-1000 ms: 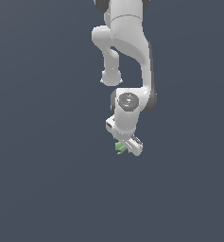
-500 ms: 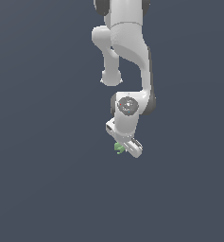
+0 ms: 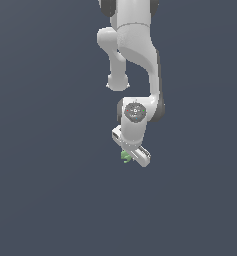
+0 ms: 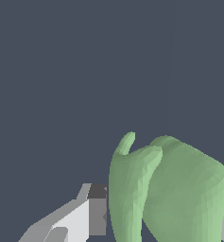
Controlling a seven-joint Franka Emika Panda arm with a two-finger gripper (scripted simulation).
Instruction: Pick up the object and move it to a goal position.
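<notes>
Gripping matte green lump [image 4: 179,189]: white gripper [image 3: 131,155]

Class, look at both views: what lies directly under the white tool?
A light-green lump pokes out beneath the tool, between its fingers in the wrist view. The tool covers most of the lump from outside; only plain dark floor shows below.

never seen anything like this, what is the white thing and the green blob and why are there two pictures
The white thing is a robot arm, drawn by a computer simulation rather than photographed. One picture comes from a camera off to the side; it shows the arm reaching down, ending in its gripper. The other comes from a camera on the arm's wrist, so everything looks huge. The green blob is the object it must carry: a small curved lump, sitting between a finger on one side and an edge of the other. It looks gripped. The grey surface shows nothing else.
</notes>
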